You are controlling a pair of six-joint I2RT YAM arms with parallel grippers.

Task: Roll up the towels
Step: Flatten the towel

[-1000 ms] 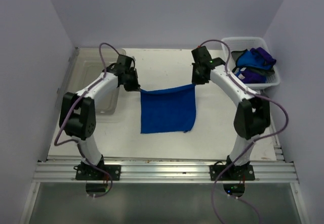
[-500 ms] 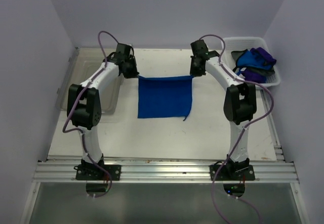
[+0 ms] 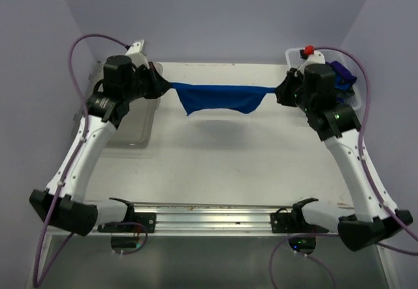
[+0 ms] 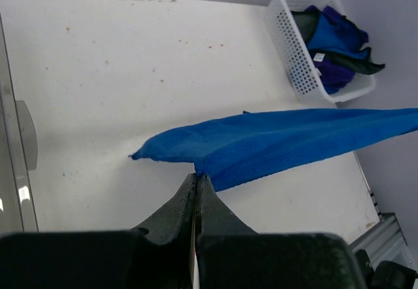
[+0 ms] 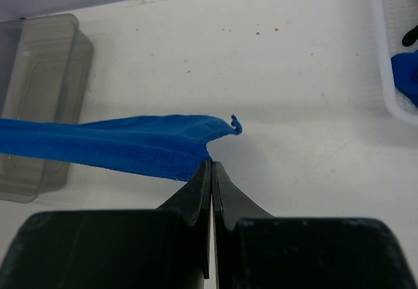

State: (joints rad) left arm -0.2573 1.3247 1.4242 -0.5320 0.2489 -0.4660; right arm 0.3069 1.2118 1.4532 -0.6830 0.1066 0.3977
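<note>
White table (image 3: 215, 165), walls (image 3: 215, 14) close on three sides. Blue towel (image 3: 219, 97) is off the surface, stretched left-right between the arms over the far half. Its long axis runs across the table and the loose lower corners hang down. Clear bin (image 5: 39, 93) far left. Basket (image 4: 290, 53) far right with spare towels (image 4: 336, 40) inside. Left gripper (image 4: 196, 179) is clamped on the towel's left end, right gripper (image 5: 211, 166) on its right end. Each arm has its own end; next is probably lowering it flat.
</note>
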